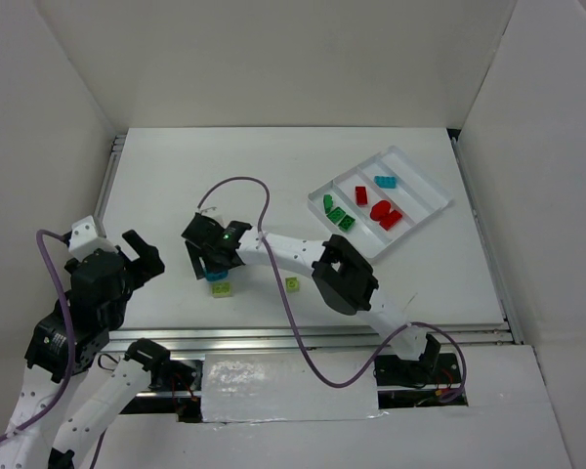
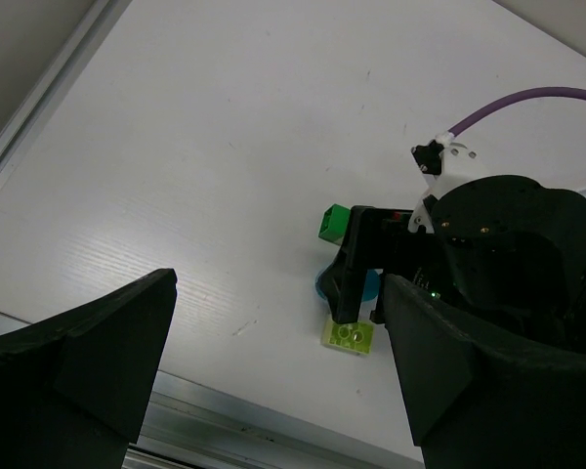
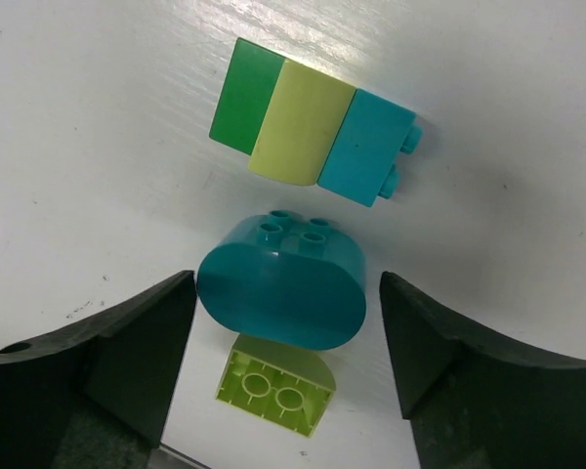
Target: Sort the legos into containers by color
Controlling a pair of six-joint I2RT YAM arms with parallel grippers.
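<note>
Pick step, cyan piece: my right gripper [image 3: 288,337] stands open astride the rounded cyan brick [image 3: 281,298], toward the near edge of the desk [image 1: 264,186] left of centre, with an upturned lime brick [image 3: 273,391] just beside it and a row of three bricks [image 3: 308,122] close by. The left gripper [image 2: 273,347] hangs open and empty by the near left corner. Next, I judge, I must close on the rounded brick without nudging the lime one, then carry it to the tray [image 1: 425,191] near the far right corner, into the compartment holding a cyan brick [image 1: 385,182].
</note>
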